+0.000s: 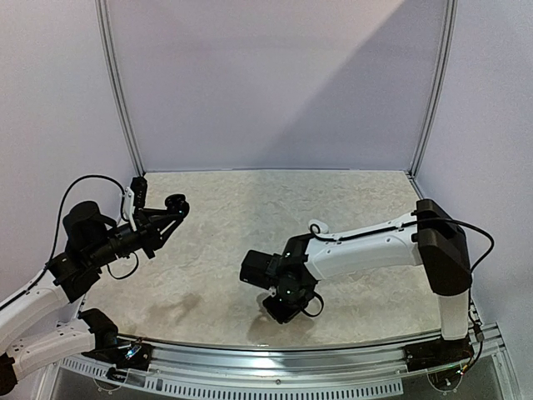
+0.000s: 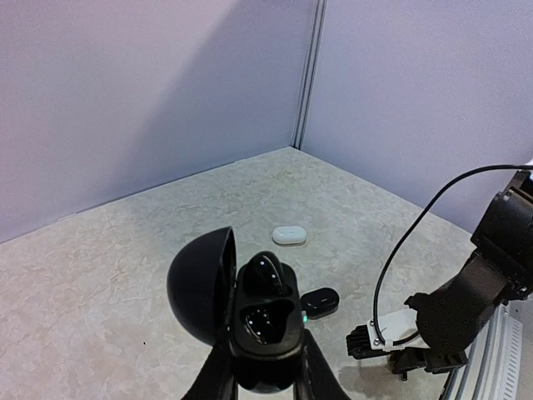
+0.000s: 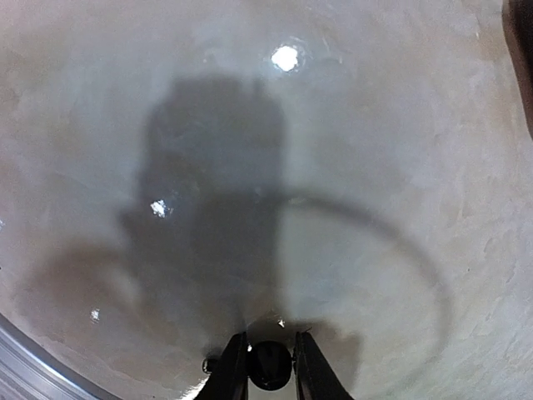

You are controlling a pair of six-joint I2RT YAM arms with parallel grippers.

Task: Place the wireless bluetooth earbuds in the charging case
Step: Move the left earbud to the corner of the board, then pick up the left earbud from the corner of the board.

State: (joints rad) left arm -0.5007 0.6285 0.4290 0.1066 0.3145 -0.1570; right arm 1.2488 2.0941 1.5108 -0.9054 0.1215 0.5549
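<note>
Right wrist: my right gripper pinches black earbud low over table. My left gripper clamps open charging case aloft, seated earbud inside. Risk: arms well apart; glossy bud could twist, slip, miss free socket.

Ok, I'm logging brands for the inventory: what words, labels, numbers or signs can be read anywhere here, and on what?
None can be read in any view.
The open black charging case in the left pincer: no print, only a green light.
The white case and the small black case on the table: no markings visible.
The black earbud in the right pincer: plain.
</note>
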